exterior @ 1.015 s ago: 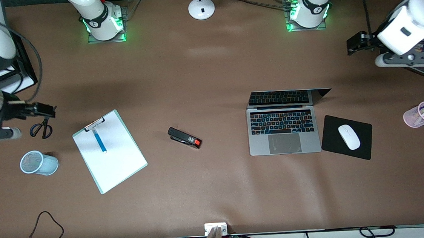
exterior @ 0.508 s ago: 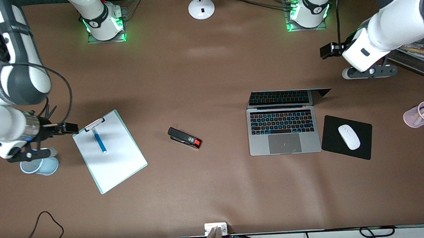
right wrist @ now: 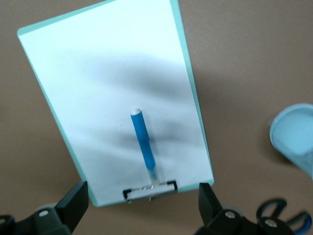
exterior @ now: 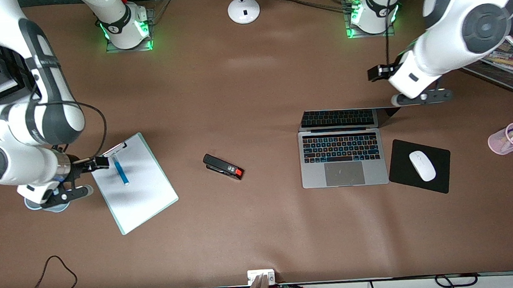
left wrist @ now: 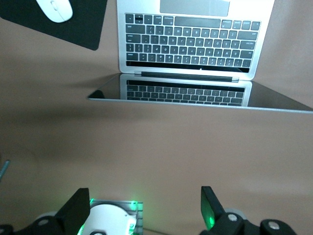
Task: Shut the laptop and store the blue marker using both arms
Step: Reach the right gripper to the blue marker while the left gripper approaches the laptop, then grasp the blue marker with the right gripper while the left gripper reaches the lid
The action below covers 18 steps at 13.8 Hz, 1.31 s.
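L gripper, jaws spread, hangs over bare table by the open laptop lid to push it shut; R gripper, also spread, over clipboard w/ blue marker on it, lining up a pick.

clipboard: white, toward right arm's end
stapler: black, mid-table
mouse: white, on black mousepad
pink cup: holds pens

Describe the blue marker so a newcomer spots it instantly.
Toward the right arm's end of the table lies a white clipboard with a mint-green border. The blue marker lies on its sheet, one end near the metal clip. It is the only pen there; the others stand in the pink cup at the left arm's end.
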{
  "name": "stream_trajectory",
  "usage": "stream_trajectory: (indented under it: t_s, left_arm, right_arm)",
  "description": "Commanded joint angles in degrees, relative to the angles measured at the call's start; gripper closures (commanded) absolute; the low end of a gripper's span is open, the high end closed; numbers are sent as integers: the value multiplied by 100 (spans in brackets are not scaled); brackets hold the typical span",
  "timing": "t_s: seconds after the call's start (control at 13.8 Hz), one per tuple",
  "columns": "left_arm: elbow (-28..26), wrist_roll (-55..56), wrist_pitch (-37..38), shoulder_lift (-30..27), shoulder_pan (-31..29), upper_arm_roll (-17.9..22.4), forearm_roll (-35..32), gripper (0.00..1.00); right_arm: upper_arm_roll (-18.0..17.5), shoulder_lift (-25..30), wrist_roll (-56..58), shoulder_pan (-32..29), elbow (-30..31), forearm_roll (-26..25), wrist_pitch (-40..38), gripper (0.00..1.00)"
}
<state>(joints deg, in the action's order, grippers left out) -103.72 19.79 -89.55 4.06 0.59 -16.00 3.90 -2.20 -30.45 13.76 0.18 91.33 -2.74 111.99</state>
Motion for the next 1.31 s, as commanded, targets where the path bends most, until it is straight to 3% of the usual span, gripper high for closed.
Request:
stream_trajectory:
  t_s: [0.0, 0.22, 0.65, 1.23]
  left_arm:
    - [-630, 148, -492, -353, -50, -105, 103, 0]
    - [-1324, 174, -1256, -634, -50, -218, 103, 0]
    - [-1958, 236, -2311, -609, -50, -456, 94, 0]
    - [-2055, 165, -3165, -196, -23, -571, 24, 0]
  right_arm:
    - [0, -311, 346, -1, -124, -87, 191, 0]
    - [0, -566, 670, 8, -116, -78, 559, 0]
    - [0, -892, 1076, 78, -80, -69, 886, 3]
    - [9, -1033, 988, 210, -89, -78, 1132, 18]
